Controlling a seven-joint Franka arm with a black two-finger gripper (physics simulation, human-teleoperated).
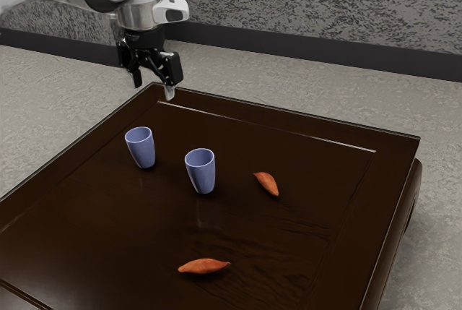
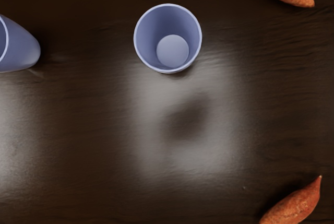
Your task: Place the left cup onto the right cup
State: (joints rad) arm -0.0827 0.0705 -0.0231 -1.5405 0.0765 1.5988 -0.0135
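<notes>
Visibly empty right cup (image 2: 167,37) beside left cup (image 1: 141,146).

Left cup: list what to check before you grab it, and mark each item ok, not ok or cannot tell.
1. Left cup upright, mouth up: ok.
2. Right cup upright, ready to take it: ok.
3. Gap between the cups for a finger: ok.
4. Pincer open and empty: ok.
5. Pincer down at the left cup's rim: not ok, it hangs well above both cups.
6. Potatoes clear of both cups: ok.
</notes>
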